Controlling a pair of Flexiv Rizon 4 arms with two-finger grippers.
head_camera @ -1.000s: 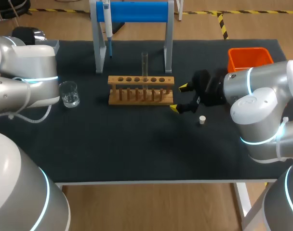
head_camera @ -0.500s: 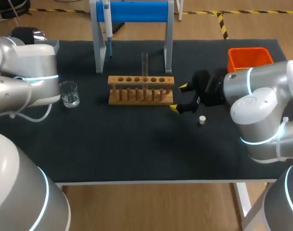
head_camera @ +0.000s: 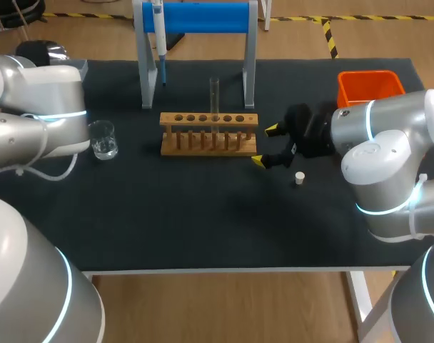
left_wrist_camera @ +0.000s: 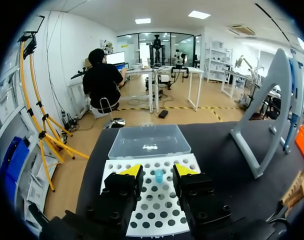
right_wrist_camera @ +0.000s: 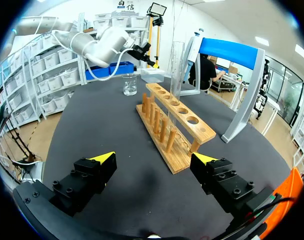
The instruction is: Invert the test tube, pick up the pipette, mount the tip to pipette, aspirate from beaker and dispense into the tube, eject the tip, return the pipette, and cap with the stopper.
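Test tube (head_camera: 214, 96) was seen upright in the rack (head_camera: 208, 133); inversion was judged done. Right gripper (head_camera: 265, 145) was held wide and empty just right of the rack, left gripper (left_wrist_camera: 158, 170) parted and empty well left of it. Pipette (head_camera: 158, 28) tip, in the white tip box, was judged the next grasp.

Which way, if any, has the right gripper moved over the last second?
No. The right gripper sits at the same spot just right of the rack.
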